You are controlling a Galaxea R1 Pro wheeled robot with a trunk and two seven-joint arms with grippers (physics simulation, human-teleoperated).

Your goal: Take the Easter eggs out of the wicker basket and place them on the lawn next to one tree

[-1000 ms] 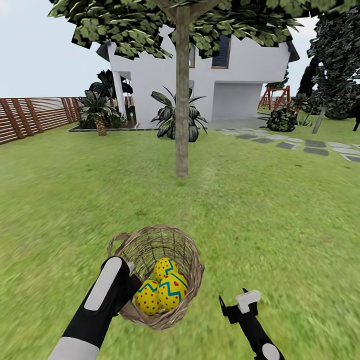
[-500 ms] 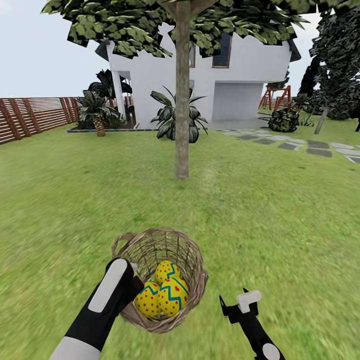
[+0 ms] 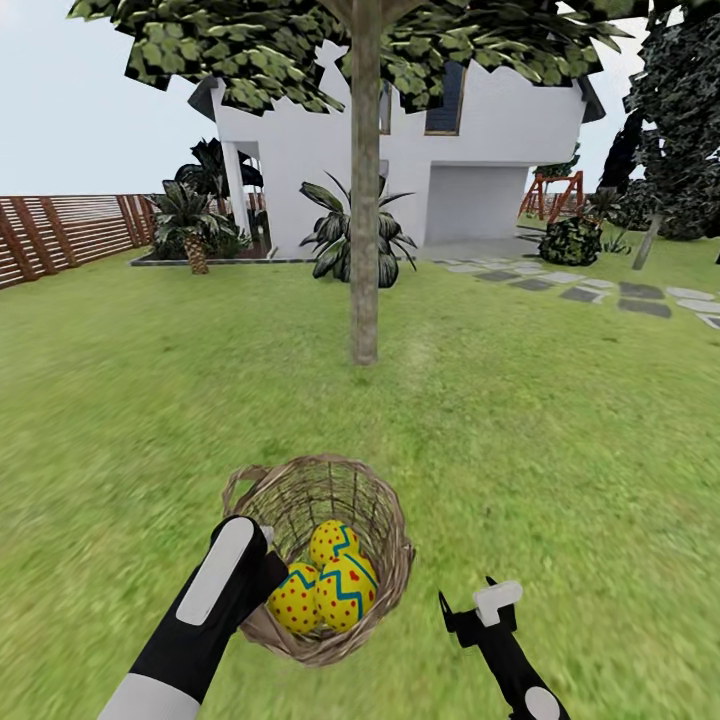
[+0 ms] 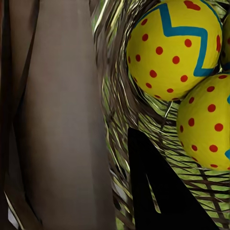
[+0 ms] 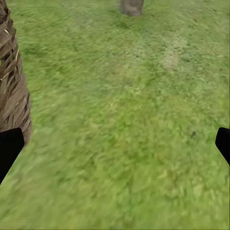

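Left hand (image 3: pixel 262 560) clamped on something, arm raised forward; right hand (image 3: pixel 470 606) spread wide, low, empty

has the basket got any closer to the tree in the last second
Yes, a little. The basket, held by the left hand, sits slightly nearer the trunk, whose base has slid down the head view as the robot rolls forward.

1. Sits a touch larger and lower in the head view than a second ago: tree (image 3: pixel 365 200) trunk base, camera nearer.
2. Hangs slightly further right beside the left gripper (image 3: pixel 262 560): wicker basket (image 3: pixel 385 500).
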